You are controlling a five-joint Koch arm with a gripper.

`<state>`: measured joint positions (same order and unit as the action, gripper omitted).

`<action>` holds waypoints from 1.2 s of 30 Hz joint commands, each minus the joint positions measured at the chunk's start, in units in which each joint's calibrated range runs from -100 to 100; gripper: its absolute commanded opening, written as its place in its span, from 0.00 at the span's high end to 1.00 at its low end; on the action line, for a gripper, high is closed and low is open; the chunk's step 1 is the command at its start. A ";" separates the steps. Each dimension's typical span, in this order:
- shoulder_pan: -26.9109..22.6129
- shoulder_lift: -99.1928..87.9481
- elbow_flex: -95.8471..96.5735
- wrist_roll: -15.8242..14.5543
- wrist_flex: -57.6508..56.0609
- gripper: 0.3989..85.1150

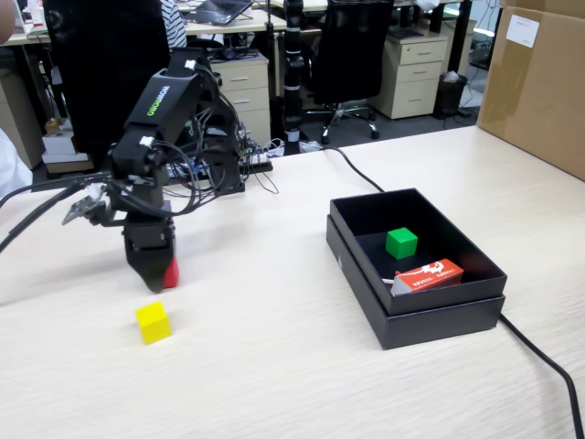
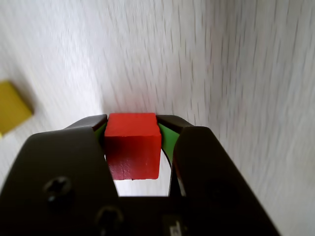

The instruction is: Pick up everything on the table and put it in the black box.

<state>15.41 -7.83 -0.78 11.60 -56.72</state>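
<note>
My gripper (image 1: 160, 277) points down over the left of the table (image 1: 274, 366) and is shut on the red cube (image 1: 171, 273). In the wrist view the red cube (image 2: 132, 145) sits clamped between the two green-lined jaws of the gripper (image 2: 132, 123), close above the tabletop. The yellow cube (image 1: 153, 322) lies on the table just in front of the gripper; in the wrist view it (image 2: 12, 105) shows at the left edge. The green cube (image 1: 401, 242) lies inside the black box (image 1: 366, 293) at the right.
A flat orange-red packet (image 1: 428, 275) lies in the box's front part. A black cable (image 1: 539, 357) runs past the box to the front right. A brown carton (image 1: 539, 82) stands at the far right. Loose wires (image 1: 219, 169) trail behind the arm.
</note>
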 commanded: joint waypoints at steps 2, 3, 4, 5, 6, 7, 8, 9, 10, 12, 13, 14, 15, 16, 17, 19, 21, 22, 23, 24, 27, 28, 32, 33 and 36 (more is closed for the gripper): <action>-4.25 -18.27 0.23 -1.76 -0.52 0.99; -6.01 -22.63 1.59 -2.49 -0.60 0.99; -7.28 -24.93 2.23 -2.98 -0.52 0.99; -8.55 -27.22 2.86 -3.52 -0.52 0.99; -10.01 -29.52 3.41 -4.05 -0.60 0.99; -15.53 -35.14 3.50 -6.40 -0.60 0.99; -17.14 -36.06 3.04 -7.03 -0.60 0.99; -19.05 -36.52 2.05 -7.86 -1.12 0.99; -20.81 -36.52 0.14 -8.84 -2.42 0.99; -25.79 -34.45 -5.93 -11.38 -5.18 0.99; -30.87 -26.30 -15.09 -13.97 -6.48 0.99; -32.23 -21.37 -19.44 -14.75 -6.83 0.99; -32.53 -19.88 -20.98 -14.99 -7.17 0.99; -33.31 -15.75 -24.52 -15.58 -7.95 0.99; -33.55 -13.68 -26.24 -15.73 -8.29 0.99; -34.33 -6.91 -32.04 -16.17 -9.24 0.99; -34.63 -2.67 -34.85 -16.41 -9.24 0.99; -34.68 -0.83 -35.76 -16.56 -9.24 0.99; -34.63 1.92 -36.76 -16.75 -9.24 0.99; -34.63 4.22 -37.57 -16.95 -9.24 0.99; -34.63 11.45 -39.84 -17.78 -9.24 0.99; -34.63 14.20 -41.29 -18.17 -9.24 0.99; -34.58 19.13 -44.19 -18.22 -9.24 0.99; -34.53 20.86 -45.55 -18.27 -9.24 0.99; -34.24 24.41 -47.37 -18.46 -9.24 0.99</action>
<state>-18.97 17.02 -42.86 -6.91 -66.01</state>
